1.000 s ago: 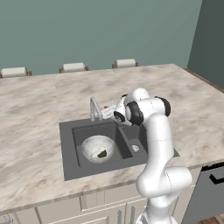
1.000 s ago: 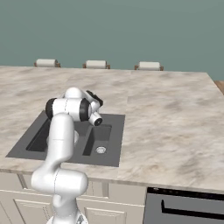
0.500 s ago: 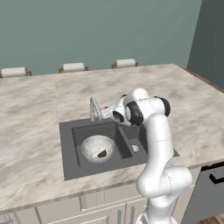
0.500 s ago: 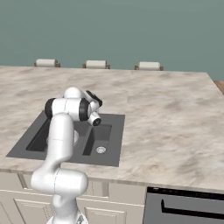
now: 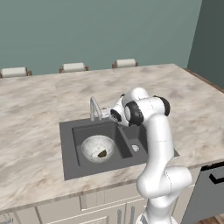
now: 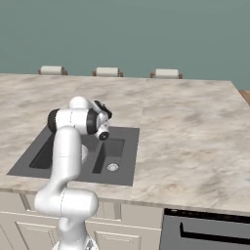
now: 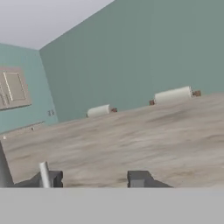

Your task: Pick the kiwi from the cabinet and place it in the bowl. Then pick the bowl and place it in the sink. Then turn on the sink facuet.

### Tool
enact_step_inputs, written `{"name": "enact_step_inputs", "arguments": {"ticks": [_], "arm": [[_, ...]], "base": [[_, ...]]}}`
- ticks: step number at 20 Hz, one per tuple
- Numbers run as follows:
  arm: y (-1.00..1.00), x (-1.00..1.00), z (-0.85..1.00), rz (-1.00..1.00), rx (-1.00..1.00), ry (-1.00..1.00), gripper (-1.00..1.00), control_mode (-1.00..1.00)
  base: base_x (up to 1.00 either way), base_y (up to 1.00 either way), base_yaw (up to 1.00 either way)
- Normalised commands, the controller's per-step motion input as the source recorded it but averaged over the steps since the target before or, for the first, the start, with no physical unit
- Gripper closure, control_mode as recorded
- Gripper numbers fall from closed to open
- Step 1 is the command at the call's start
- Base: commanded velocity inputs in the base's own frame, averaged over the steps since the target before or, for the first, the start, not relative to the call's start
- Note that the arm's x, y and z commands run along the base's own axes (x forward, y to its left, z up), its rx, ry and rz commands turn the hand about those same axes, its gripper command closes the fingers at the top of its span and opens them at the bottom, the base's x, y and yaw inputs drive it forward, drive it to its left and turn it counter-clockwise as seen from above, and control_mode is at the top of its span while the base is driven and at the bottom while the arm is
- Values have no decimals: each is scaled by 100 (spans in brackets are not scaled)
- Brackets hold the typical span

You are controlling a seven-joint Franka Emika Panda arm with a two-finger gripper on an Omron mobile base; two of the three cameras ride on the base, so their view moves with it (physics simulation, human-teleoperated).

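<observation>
Teal walls stand behind a marbled beige surface (image 5: 39, 113) with a dark grey double sink (image 5: 70, 162) sunk into it. Three chair backs (image 5: 73, 67) line the far edge of the surface.

Inside the left basin sits the bowl (image 5: 98, 147), whitish and speckled, upright. The kiwi (image 5: 103, 153) lies in it, a small dark lump on the bowl's floor toward the near side.

At the back rim of the sink rises the faucet (image 5: 95, 108), slim and silvery. The white arm bends over the sink, and its end effector (image 5: 107, 113) sits just beside the faucet, at the base of the spout. In the hand view, two dark fingertips (image 7: 140, 178) stand partly apart, and a thin pale rod (image 7: 44, 174) rises against the left one. Whether the fingers press on anything I cannot tell.
</observation>
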Motion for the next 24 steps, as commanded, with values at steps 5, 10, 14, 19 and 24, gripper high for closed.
{"name": "enact_step_inputs", "arguments": {"ticks": [5,10,14,19,24], "arm": [[-48,1,32,-12,3,17,100,-100],[-63,3,39,-14,7,20,100,-100],[-78,0,30,-11,13,21,100,-100],[-88,0,20,-9,20,24,100,-100],[-96,0,5,-7,23,23,100,-100]], "base": [[0,0,0],[0,0,0],[0,0,0],[0,0,0],[0,0,0]]}}
